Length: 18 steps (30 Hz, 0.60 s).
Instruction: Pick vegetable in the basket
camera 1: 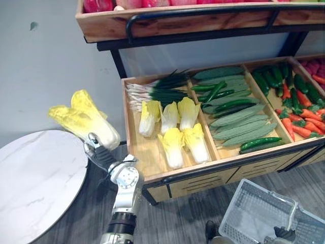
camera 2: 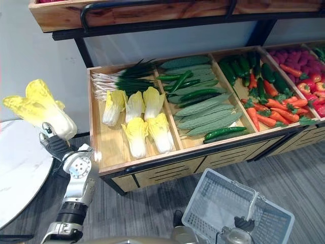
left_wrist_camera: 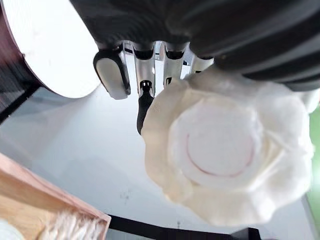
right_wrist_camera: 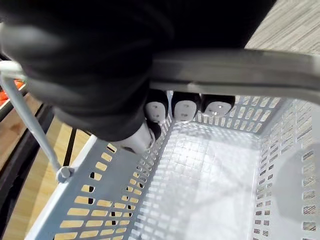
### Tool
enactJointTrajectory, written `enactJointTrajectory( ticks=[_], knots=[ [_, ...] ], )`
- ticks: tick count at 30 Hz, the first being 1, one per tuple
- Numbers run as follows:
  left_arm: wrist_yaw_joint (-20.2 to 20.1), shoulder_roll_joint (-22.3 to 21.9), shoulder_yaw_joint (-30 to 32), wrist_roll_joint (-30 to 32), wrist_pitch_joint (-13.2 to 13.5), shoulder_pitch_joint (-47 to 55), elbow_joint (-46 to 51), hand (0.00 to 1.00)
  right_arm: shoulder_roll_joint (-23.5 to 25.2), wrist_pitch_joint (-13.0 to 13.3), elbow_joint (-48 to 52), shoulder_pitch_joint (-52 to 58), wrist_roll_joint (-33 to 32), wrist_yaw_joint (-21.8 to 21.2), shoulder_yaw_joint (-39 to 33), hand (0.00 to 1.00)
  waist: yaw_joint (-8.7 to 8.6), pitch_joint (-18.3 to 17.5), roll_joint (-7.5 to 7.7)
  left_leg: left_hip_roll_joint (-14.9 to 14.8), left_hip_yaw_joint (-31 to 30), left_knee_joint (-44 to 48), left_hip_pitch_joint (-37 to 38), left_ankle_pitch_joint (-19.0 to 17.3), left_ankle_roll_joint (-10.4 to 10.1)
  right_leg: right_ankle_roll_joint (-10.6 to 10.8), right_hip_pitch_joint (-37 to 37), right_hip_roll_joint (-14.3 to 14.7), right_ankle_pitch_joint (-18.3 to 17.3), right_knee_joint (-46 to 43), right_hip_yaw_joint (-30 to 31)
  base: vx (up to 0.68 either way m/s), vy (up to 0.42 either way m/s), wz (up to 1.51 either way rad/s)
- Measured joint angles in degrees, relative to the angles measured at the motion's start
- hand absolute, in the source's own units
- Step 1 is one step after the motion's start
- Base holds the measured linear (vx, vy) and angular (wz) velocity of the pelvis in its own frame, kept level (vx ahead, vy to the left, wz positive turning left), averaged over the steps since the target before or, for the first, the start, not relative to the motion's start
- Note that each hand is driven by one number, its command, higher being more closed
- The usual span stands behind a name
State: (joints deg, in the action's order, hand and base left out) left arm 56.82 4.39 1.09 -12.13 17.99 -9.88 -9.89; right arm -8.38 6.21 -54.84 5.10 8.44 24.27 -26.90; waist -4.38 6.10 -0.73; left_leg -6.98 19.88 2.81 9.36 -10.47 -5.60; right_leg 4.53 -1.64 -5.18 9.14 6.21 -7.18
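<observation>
Wooden produce stand (camera 1: 203, 184) before me; grey wall (camera 1: 51, 61) behind it, round marble table (camera 1: 35, 178) left of it, grey plank floor (camera 1: 177, 218) under it.

Figure: to the left we see a round white marble table (camera 1: 35, 178). Beside it stands a wooden produce stand (camera 1: 144, 157) holding scallions (camera 1: 152, 91), cucumbers (camera 1: 231, 104) and carrots (camera 1: 307, 115). Its upper shelf (camera 1: 111, 25) carries red fruit (camera 1: 96, 5).

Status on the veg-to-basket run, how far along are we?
Done: one cabbage is out of the crate, gripped by the left robot hand. In hand: the right robot hand is curled round the basket handle. Left: the basket holds nothing yet; the cabbage must go across and in.
</observation>
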Motion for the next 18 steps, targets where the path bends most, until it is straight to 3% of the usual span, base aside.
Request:
enactJointTrajectory(
  ticks=[5, 10, 12, 17, 18],
  knots=[
    [-4.3, 0.6, -4.7, 4.1, -1.4, 0.0, 5.8, 1.00, 0.1, 0.3, 1.5, 1.2, 2.4, -0.1, -0.1, 1.00, 0.09, -0.5, 0.45, 0.3, 1.5, -0.5, 0.8, -0.1, 0.1, 0.3, -0.1, 0.0, 0.2, 0.0, 1.6, -0.03, -0.005, -0.14],
    [-13.4, 3.0, -11.1, 8.6, -2.1, 0.0, 10.7, 1.00, -0.8, 1.9, 9.6, 3.7, 7.7, -2.5, 1.8, 1.00, -0.09, -0.7, 0.44, -0.3, 5.3, 2.7, 0.6, -2.9, 0.2, 0.8, -0.9, 0.7, 0.9, 0.0, 5.8, -0.06, -0.014, -0.43],
    [-17.3, 4.6, -12.7, 8.6, -2.1, 0.0, 11.6, 1.00, -3.5, 3.6, 13.8, 5.2, 9.8, -4.5, 3.8, 1.00, -0.43, -1.1, 0.47, -0.5, 7.7, 3.8, 0.8, -4.0, 0.1, 0.9, -1.5, 1.2, 1.2, 0.0, 8.0, -0.05, -0.007, -0.54],
    [-22.4, 7.6, -14.0, 8.6, -2.1, 0.2, 13.7, 1.00, -9.3, 6.3, 21.4, 6.9, 12.7, -9.7, 6.6, 1.00, -1.66, -1.5, 1.18, -0.4, 11.2, 4.7, 1.7, -5.1, 0.0, 1.3, -2.7, 1.9, 1.6, -0.7, 11.3, -0.03, -0.004, -0.39],
    [-24.3, 8.7, -14.3, 8.6, -1.9, 0.7, 14.7, 1.00, -11.0, 7.0, 24.2, 7.8, 13.8, -12.7, 8.0, 1.00, -1.64, -1.7, 1.59, -0.4, 12.5, 5.0, 2.1, -5.3, 0.0, 1.3, -3.1, 2.2, 1.6, -1.3, 12.6, -0.04, -0.010, -0.41]
  ],
)
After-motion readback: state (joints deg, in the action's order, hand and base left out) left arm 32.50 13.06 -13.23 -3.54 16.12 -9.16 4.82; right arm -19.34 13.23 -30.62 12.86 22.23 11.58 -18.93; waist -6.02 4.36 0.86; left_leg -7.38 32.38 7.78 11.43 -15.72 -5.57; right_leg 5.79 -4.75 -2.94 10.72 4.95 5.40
